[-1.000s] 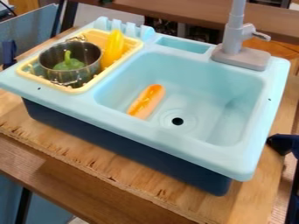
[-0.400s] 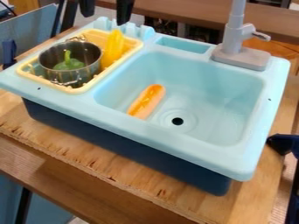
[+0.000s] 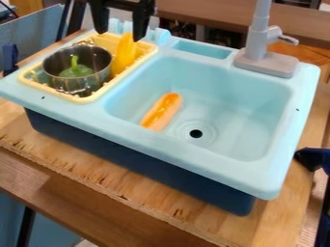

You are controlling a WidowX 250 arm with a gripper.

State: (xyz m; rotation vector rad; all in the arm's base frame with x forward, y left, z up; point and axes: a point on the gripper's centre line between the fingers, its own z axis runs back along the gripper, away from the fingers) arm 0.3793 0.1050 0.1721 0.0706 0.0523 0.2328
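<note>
Camera view: yellow toy (image 3: 124, 54) below hand (image 3: 120, 35)

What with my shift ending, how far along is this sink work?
Seemingly done: the round silver metal pot, with a green vegetable inside, and the long yellow toy sit in the pale-yellow basket. Under way: the open black two-finger hand hangs near the basket's back edge, holding nothing. Possibly left: the orange sausage-shaped toy lies in the light-blue basin; whether it needs handling, I cannot tell.

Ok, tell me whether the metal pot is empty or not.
Not empty: a green pepper sits inside the metal pot.
</note>
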